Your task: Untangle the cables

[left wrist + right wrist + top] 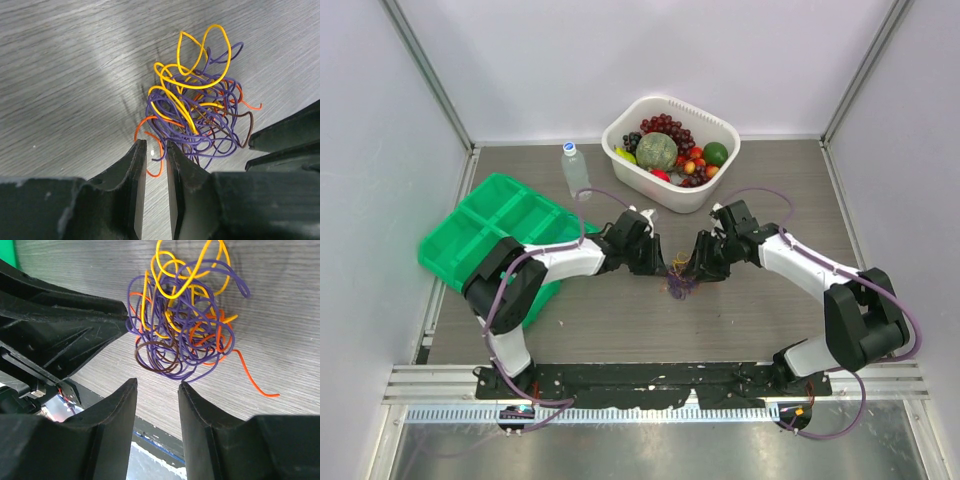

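Observation:
The cables [680, 284] are a small tangled bunch of thin purple, yellow, orange and dark brown wire loops lying on the grey wood table between my two grippers. In the left wrist view the bunch [200, 115] lies just beyond my left gripper [156, 148], whose jaws stand a narrow gap apart; an orange loop [159, 167] lies on the table under the gap. In the right wrist view the bunch [185, 330] lies just ahead of my right gripper [156, 384], which is open and empty. In the top view the left gripper [662, 264] and right gripper [694, 266] flank the bunch.
A white basket [620, 135] of fruit stands at the back centre, with a clear bottle [575, 170] to its left. A green compartment tray [480, 225] sits at the left. The black base rail [650, 378] runs along the near edge.

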Robot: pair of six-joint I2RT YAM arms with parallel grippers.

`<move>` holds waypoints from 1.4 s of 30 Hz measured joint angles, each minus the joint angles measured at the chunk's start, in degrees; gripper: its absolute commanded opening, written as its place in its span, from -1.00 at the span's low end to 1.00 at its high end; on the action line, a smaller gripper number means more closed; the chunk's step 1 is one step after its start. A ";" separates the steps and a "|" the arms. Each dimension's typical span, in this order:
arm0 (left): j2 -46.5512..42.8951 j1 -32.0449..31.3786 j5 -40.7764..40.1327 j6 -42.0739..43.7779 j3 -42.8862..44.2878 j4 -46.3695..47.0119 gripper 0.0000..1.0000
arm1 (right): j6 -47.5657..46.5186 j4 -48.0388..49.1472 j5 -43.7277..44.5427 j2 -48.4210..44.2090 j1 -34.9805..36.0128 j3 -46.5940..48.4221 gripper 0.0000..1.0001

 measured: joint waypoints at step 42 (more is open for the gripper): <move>3.37 -3.17 -11.74 -0.35 7.82 -15.37 -0.28 | -1.90 1.16 -1.53 3.50 0.00 -1.62 -0.14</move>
